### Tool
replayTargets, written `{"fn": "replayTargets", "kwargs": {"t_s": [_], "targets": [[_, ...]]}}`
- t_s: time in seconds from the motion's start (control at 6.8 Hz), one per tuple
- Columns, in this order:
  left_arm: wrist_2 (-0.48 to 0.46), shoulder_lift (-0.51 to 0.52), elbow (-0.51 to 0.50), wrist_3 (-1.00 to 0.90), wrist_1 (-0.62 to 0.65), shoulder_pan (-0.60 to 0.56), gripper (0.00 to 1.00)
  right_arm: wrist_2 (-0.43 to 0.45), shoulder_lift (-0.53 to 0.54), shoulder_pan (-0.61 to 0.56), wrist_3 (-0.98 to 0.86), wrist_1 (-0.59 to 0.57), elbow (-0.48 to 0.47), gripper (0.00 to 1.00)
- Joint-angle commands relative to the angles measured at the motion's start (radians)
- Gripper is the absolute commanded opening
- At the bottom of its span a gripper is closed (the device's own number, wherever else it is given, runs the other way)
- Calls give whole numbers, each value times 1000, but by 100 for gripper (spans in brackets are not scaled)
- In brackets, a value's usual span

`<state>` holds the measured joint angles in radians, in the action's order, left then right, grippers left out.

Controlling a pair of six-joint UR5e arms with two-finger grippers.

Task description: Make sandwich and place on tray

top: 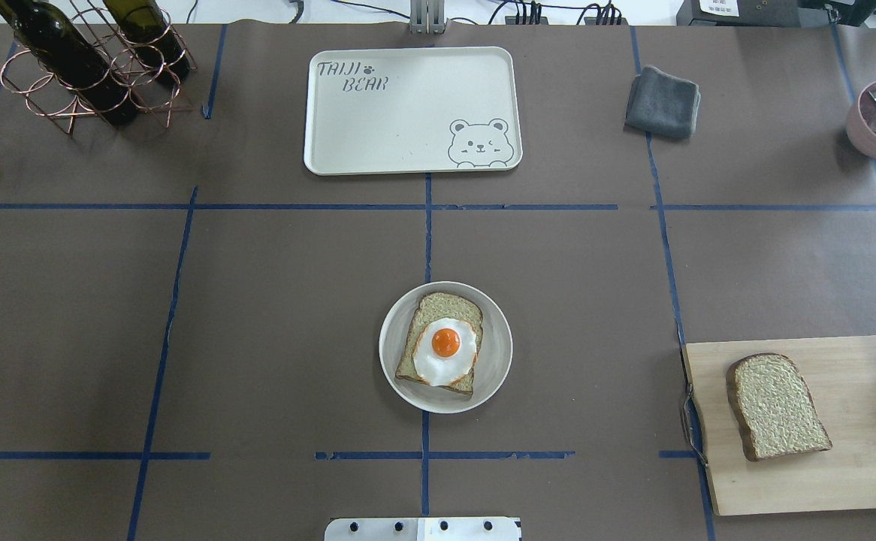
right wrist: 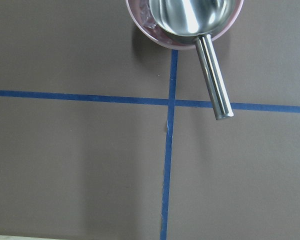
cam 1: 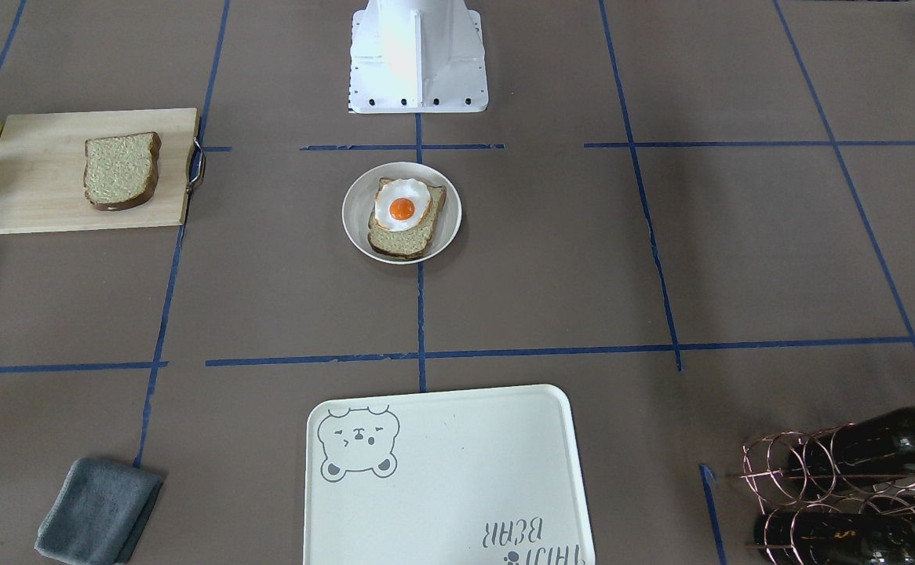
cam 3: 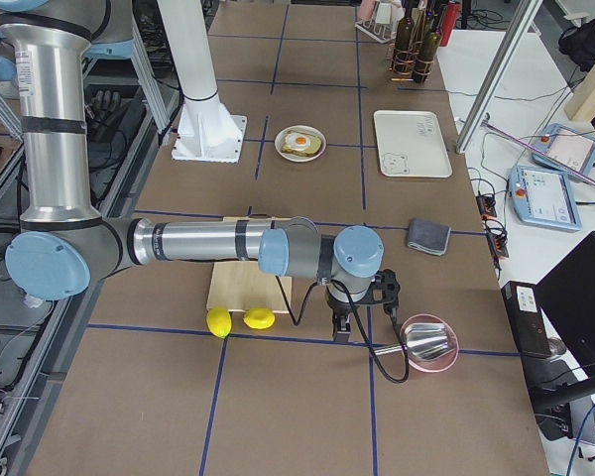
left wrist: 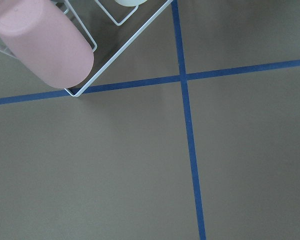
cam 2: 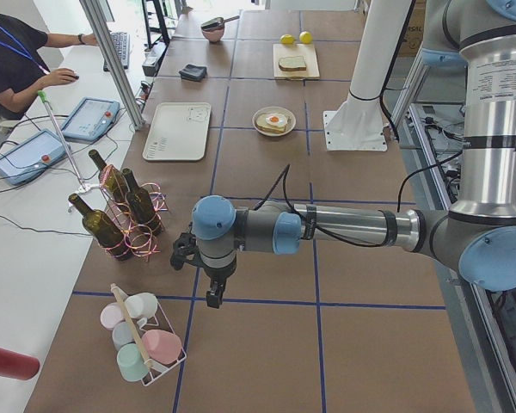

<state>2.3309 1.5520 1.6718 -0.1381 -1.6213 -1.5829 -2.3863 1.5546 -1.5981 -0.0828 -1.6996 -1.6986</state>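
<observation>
An egg-topped bread slice lay on the plate, the second slice on the cutting board, the tray well apart. The left fingers and right fingers seemingly hung elsewhere; I could not tell their spread.

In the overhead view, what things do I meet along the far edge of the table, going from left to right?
Dark bottles → tray → grey cloth → pink bowl.

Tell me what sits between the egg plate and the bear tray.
Nothing: in the overhead view only bare brown table with blue tape lines separates the plate from the tray.
</observation>
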Motion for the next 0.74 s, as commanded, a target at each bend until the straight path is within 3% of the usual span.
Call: {"fn": "replayTargets", "kwargs": {"t_s": [0.0,0.15,0.29,0.59], "targets": [[-10,57,-13,11,-164,105,100,-28,1,15,6,-2,-61,100],[-21,95,-3,87,-170,177,100,-90,-4,79,59,1,-62,100],[-47,126,18,177,-176,219,100,-90,-4,154,178,70,-93,100],[-36,128,23,199,-303,250,100,-80,47,306,660,437,-101,100]]}}
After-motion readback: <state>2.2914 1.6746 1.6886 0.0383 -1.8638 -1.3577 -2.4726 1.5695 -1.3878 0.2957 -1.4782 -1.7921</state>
